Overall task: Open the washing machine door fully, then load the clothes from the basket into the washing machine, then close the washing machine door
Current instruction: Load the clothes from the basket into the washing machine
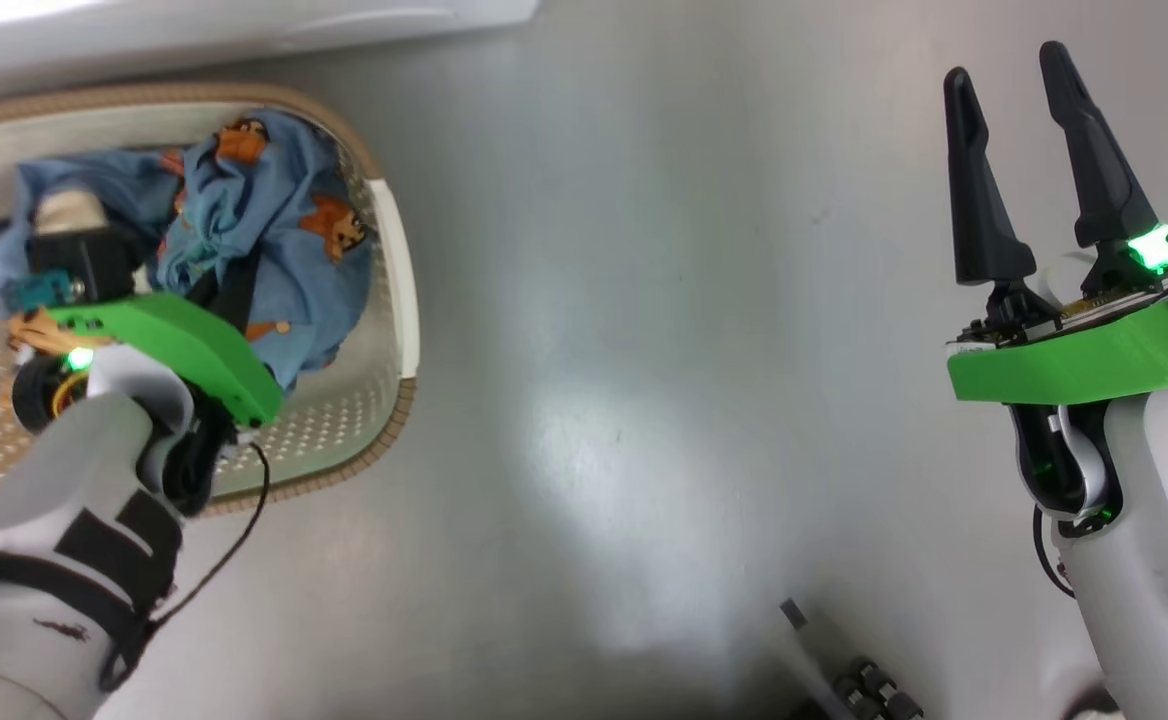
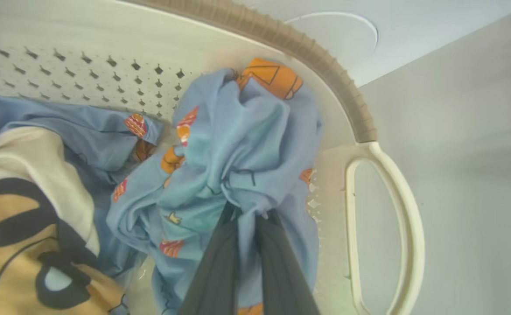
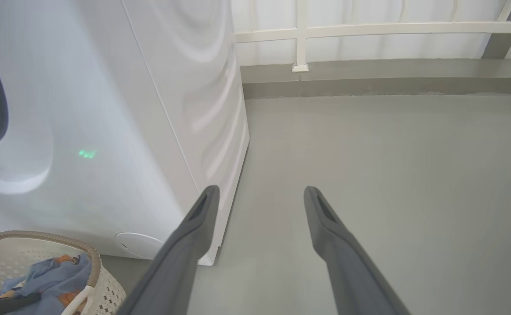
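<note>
Left gripper (image 2: pixel 246 213) pinches a bunched fold of the clothes (image 2: pixel 238 144) inside the basket (image 2: pixel 325 57); right gripper (image 1: pixel 1006 65) hangs spread, empty. Fabric judged light, limp, likely to trail: bunched folds grip best.

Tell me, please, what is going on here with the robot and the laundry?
The robot is loading laundry. Its left pincer is down inside the basket and shut on a bunched light-blue garment. A second garment, with a big cartoon face, lies beside it in the basket. The right pincer is open and holds nothing, hanging over the grey floor. The washing machine stands just behind the basket.
</note>
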`<state>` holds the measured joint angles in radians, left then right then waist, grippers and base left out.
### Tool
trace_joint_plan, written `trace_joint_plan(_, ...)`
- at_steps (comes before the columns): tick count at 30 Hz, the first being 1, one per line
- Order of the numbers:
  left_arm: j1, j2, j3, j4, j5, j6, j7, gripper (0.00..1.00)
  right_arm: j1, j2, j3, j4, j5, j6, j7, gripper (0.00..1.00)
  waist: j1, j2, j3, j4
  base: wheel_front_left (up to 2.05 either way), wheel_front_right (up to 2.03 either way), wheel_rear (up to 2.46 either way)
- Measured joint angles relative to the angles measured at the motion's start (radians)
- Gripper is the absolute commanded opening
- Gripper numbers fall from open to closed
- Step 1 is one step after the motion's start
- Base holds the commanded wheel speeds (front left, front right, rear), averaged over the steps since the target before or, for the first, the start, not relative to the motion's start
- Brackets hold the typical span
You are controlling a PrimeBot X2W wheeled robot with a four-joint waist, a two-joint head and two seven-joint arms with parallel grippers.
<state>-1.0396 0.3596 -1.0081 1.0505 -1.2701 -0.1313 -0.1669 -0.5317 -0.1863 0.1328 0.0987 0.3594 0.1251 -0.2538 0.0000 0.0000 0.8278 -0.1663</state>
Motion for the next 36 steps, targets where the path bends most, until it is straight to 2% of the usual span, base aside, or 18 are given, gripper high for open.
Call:
trace_joint_plan(5,0.041,-0.002,0.001,0.0,-0.014,0.0,-0.066,0.0,0.012,-0.001,0.002,0.013,0.0,0.0,0.0,1.0,0.0,0.0001,-0.06,0.018,0.0,0.0,0.0)
trace_joint_plan(10,0.095,-0.009,0.009,-0.008,-0.011,0.0,-0.081,0.0,0.04,-0.005,0.004,0.027,0.0,0.0,0.0,1.0,0.0,0.0,-0.128,0.035,0.0,0.0,0.0)
trace_joint_plan(12,0.112,-0.01,0.04,-0.023,0.012,0.0,-0.081,0.0,0.057,-0.01,0.005,0.032,0.0,0.0,0.0,1.0,-0.0001,0.0001,-0.155,0.041,0.0,0.0,0.0)
trace_joint_plan(17,0.161,-0.011,0.172,-0.074,0.113,0.0,-0.083,0.0,0.088,-0.022,0.005,0.04,0.0,0.0,0.0,1.0,-0.0001,0.0,-0.225,0.059,0.0,0.0,0.0)
trace_joint_plan(26,0.348,-0.037,0.439,-0.183,0.362,0.0,-0.084,0.0,0.16,-0.036,0.01,0.061,0.0,0.0,0.0,1.0,-0.0002,0.0,-0.354,0.089,0.0,0.0,0.0)
trace_joint_plan(36,0.563,-0.082,0.692,-0.38,0.616,0.0,-0.084,0.0,0.252,-0.05,0.013,0.078,0.0,0.0,0.0,1.0,-0.0002,0.0,-0.494,0.121,0.0,0.0,0.0)
